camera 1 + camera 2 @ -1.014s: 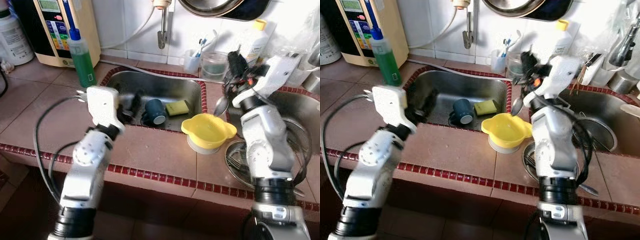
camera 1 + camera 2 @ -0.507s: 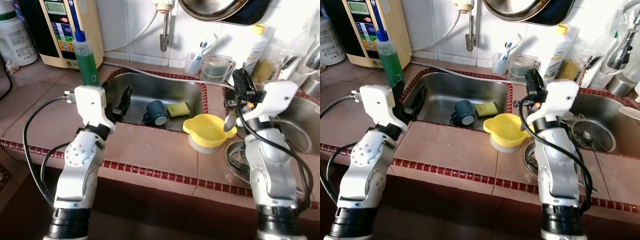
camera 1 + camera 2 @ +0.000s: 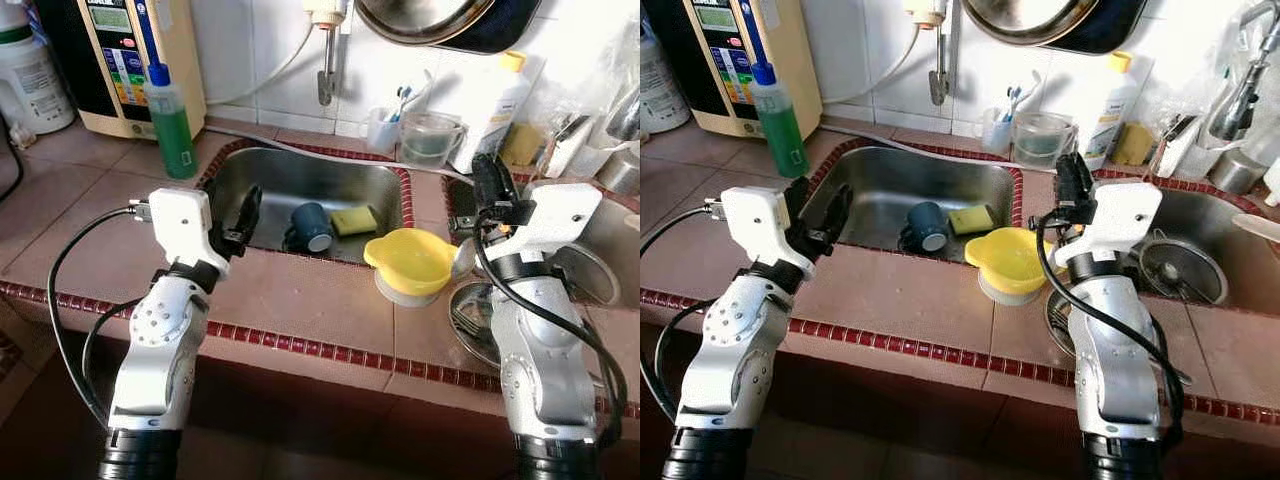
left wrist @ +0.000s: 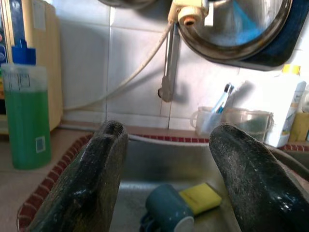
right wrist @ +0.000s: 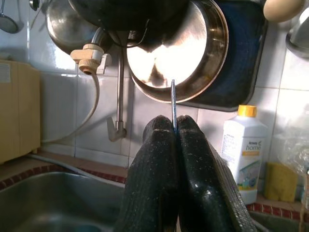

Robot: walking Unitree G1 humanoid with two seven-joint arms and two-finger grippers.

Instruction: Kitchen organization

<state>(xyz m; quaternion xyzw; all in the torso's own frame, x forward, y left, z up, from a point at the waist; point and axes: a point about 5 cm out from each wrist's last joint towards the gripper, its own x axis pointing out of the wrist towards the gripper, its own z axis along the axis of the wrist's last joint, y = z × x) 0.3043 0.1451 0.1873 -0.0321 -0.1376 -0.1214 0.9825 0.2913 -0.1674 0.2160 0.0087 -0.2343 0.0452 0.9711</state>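
My right gripper is shut on the thin handle of a metal spoon, whose bowl hangs just right of a yellow bowl on the counter. In the right wrist view the spoon handle sticks up between the closed fingers. My left gripper is open above the left rim of the sink. Inside the sink lie a dark blue mug and a yellow sponge; both also appear between the open fingers in the left wrist view, the mug nearest.
A round metal dish holding forks sits right of the yellow bowl. Along the back stand a green soap bottle, a water purifier, a toothbrush cup, a measuring jug and a white bottle. A tap hangs over the sink.
My right gripper has come down and toward me with the spoon, from near the back wall to beside the yellow bowl. The left gripper has drawn back to the sink's rim. The camera has barely shifted.
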